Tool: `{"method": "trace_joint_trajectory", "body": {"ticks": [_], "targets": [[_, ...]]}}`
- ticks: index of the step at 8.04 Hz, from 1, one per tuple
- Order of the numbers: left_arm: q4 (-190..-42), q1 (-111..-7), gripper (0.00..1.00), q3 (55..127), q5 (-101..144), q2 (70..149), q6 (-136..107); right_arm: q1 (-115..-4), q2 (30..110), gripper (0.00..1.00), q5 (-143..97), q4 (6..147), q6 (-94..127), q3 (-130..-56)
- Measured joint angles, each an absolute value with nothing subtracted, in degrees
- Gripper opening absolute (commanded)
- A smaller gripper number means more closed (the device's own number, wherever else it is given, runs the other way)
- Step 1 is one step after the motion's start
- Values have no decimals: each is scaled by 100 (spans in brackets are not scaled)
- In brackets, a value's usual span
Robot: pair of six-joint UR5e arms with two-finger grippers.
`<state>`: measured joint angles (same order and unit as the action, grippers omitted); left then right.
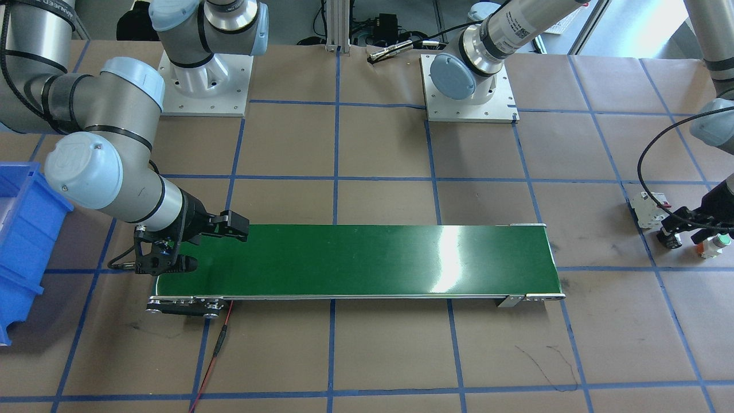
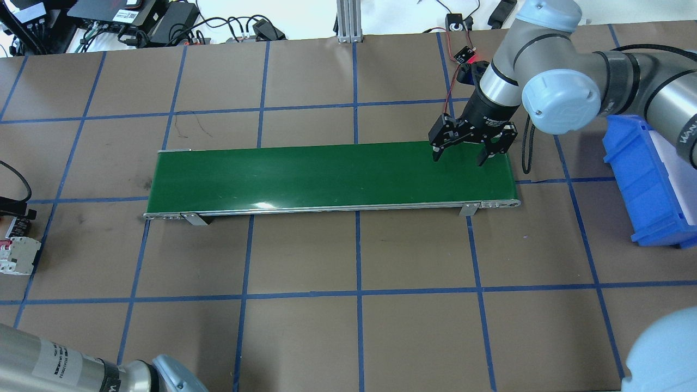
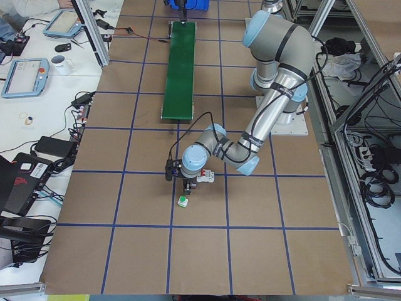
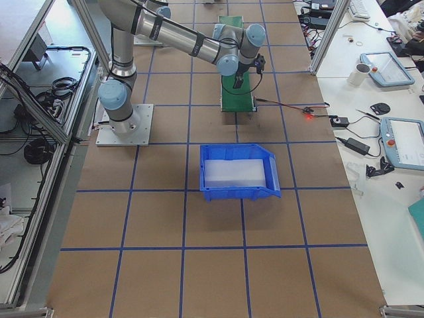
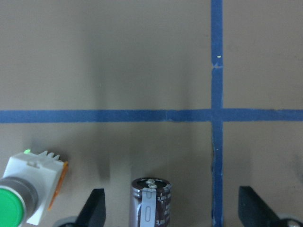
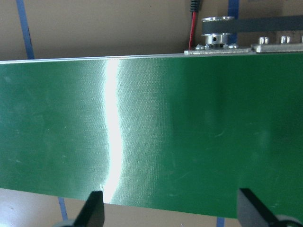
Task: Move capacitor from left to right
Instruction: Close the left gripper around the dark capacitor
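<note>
The capacitor (image 5: 150,204), a small dark cylinder with a silvery end, lies on the brown paper between the fingers of my left gripper (image 5: 173,213). The jaws are open on either side of it and do not touch it. In the front-facing view the left gripper (image 1: 685,228) hangs low at the table's far right, with the capacitor (image 1: 669,238) under it. My right gripper (image 2: 460,156) is open and empty just above the right end of the green conveyor belt (image 2: 326,174). The right wrist view shows mostly belt (image 6: 151,142) below it.
A green-capped push button (image 5: 19,203) lies just beside the capacitor; it also shows in the front-facing view (image 1: 717,243). A white breaker (image 1: 651,205) sits close behind the left gripper. A blue bin (image 2: 648,179) stands past the belt's right end.
</note>
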<state>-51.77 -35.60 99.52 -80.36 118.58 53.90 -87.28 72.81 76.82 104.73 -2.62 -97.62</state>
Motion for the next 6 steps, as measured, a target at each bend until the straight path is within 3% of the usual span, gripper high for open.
{"method": "trace_joint_trajectory", "body": {"ticks": [4,5,6], "targets": [[-5101,-3560,100,9942,-8188,12009,5422,-8728,7278,100,7679,10465,-238,-9764],[-5064,-3560,77,9941,-8277,12014,5410,-8728,7277,100,7679,10465,-241,-9765],[-5047,-3560,74,9941,-8358,12003,5395,-8728,7277,100,7680,10467,-240,-9764]]}}
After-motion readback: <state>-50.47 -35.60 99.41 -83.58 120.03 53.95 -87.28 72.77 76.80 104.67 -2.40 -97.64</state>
